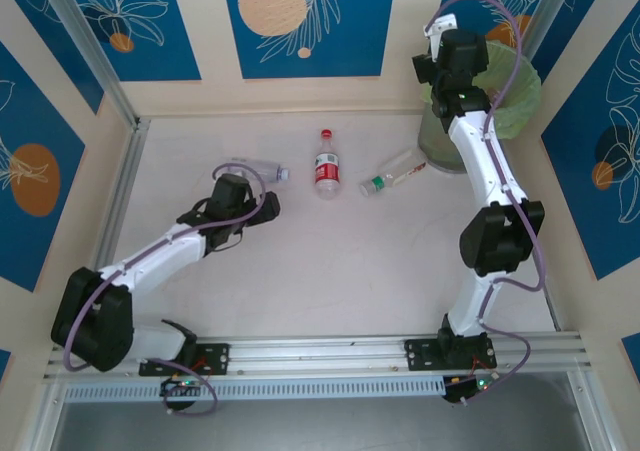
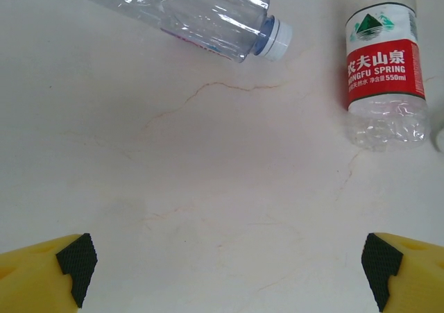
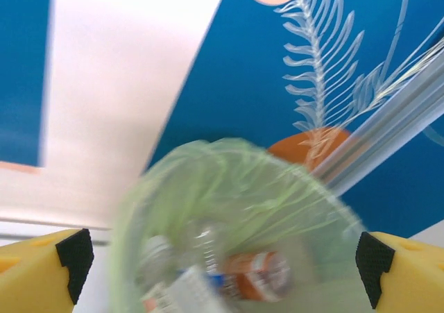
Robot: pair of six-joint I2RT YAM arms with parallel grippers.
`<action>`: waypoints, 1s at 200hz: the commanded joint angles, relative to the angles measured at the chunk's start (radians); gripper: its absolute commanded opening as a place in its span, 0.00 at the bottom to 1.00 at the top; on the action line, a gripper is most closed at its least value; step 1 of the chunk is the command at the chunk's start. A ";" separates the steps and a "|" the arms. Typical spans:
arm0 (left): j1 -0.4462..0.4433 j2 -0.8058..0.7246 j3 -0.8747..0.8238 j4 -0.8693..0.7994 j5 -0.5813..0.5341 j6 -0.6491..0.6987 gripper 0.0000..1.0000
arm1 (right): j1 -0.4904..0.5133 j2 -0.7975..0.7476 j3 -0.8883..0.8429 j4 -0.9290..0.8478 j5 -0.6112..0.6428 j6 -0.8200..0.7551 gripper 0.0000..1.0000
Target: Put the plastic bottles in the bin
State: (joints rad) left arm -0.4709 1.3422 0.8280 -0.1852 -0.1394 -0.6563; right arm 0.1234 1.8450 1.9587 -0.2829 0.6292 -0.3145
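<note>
Three plastic bottles lie on the white table: a clear one with a white cap [image 1: 255, 169] [image 2: 194, 14], a red-labelled one with a red cap [image 1: 327, 168] [image 2: 385, 70], and a green-capped one [image 1: 392, 174]. My left gripper [image 1: 262, 208] [image 2: 229, 271] hovers open and empty over bare table, just short of the clear bottle. The bin [image 1: 510, 101] [image 3: 236, 181], lined with a light-green bag, stands at the back right corner. My right gripper [image 1: 455, 66] [image 3: 225, 264] hangs open and empty above the bin's mouth. Blurred bottles [image 3: 257, 275] lie inside the bin.
Blue and cream patterned walls close in the table on the left, back and right. A metal frame post [image 1: 90, 46] runs along the back left corner. The arms' base rail [image 1: 320, 351] spans the near edge.
</note>
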 commanded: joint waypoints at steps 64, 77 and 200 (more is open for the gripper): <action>0.072 0.195 0.259 -0.137 0.032 -0.105 1.00 | 0.056 -0.509 -0.591 0.098 -0.577 0.598 0.99; 0.089 0.219 0.286 -0.133 0.054 -0.084 1.00 | 0.056 -0.558 -0.683 0.124 -0.601 0.653 0.99; 0.305 0.679 0.800 -0.201 0.232 0.540 0.99 | 0.057 -0.788 -0.947 0.032 -0.585 0.724 1.00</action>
State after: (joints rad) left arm -0.2203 1.8988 1.4837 -0.3088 0.0273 -0.2611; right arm 0.1795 1.1000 1.0389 -0.2253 0.0536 0.3931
